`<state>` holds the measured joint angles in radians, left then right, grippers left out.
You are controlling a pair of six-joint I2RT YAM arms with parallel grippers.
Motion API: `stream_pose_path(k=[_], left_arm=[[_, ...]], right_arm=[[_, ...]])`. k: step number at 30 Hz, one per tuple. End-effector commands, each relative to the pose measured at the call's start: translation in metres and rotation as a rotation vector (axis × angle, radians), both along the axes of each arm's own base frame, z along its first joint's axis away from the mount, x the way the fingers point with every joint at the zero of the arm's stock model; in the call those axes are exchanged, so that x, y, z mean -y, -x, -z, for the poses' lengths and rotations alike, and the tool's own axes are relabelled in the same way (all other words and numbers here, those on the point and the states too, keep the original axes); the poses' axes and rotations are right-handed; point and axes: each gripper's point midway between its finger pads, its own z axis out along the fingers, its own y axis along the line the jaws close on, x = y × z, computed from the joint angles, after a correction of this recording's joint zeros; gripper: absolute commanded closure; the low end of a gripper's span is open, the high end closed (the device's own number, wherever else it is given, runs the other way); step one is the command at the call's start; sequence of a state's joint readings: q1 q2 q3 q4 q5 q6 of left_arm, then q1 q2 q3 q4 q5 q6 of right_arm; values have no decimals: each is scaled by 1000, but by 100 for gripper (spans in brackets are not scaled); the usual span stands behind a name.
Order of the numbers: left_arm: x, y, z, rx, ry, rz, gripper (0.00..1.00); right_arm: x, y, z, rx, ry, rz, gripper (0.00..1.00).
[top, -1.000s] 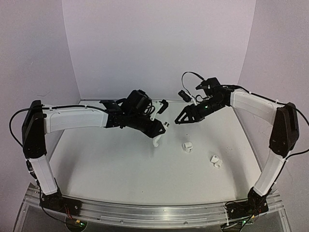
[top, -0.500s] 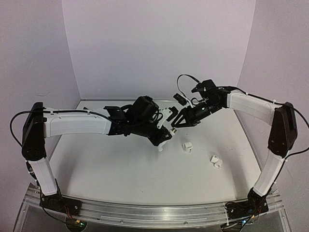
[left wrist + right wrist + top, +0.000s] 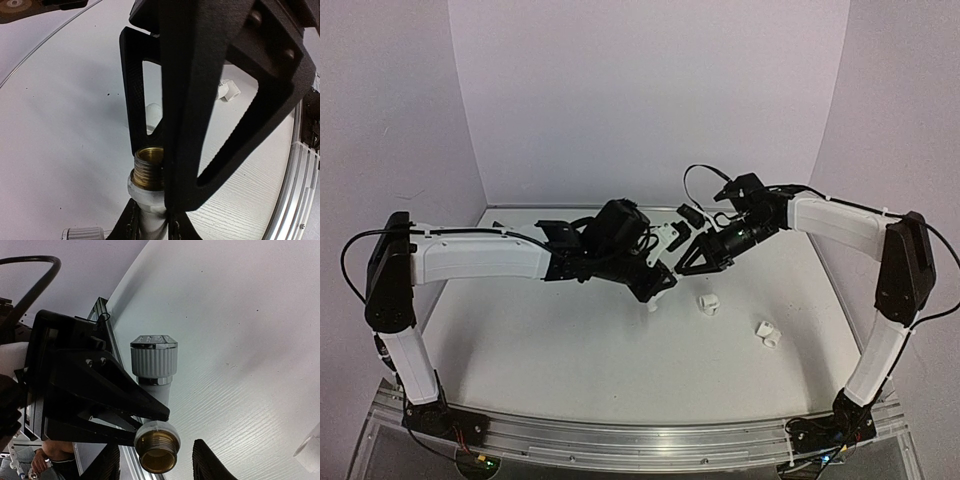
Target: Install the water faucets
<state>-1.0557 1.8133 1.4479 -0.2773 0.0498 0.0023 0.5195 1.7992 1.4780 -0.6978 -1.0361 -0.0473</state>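
Observation:
My left gripper (image 3: pixel 656 281) is shut on a white faucet (image 3: pixel 661 289) and holds it above the middle of the table. In the left wrist view my fingers (image 3: pixel 127 222) clamp its white body below the brass threaded end (image 3: pixel 149 167). My right gripper (image 3: pixel 684 264) is open and meets it from the right. In the right wrist view the faucet's ribbed knob (image 3: pixel 154 360) points up, and the brass end (image 3: pixel 158 450) sits between my right gripper's (image 3: pixel 157 464) spread jaws. Whether they touch it I cannot tell. Two short white fittings (image 3: pixel 708 303) (image 3: pixel 768 335) lie on the table.
The white table (image 3: pixel 540 340) is walled by purple panels at the back and sides. An aluminium rail (image 3: pixel 640 440) runs along the near edge. Two fittings show in the left wrist view (image 3: pixel 229 90), and one shows at the right edge of the right wrist view (image 3: pixel 310 449).
My left gripper carried the faucet right and slightly down. My right gripper moved left and down until its open jaws reached the faucet's threaded end.

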Motion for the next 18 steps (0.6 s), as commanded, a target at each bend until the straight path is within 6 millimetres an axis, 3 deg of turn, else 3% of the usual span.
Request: stream_pose_path(k=[1, 9, 18], left_arm=[[11, -1, -40, 89, 90, 20, 97], [16, -3, -37, 115, 65, 19, 97], [18, -4, -36, 148, 40, 10, 94]], right_arm=[[-7, 10, 2, -32, -19, -39, 54], [-10, 14, 10, -58, -11, -55, 62], [-10, 13, 8, -57, -10, -58, 87]])
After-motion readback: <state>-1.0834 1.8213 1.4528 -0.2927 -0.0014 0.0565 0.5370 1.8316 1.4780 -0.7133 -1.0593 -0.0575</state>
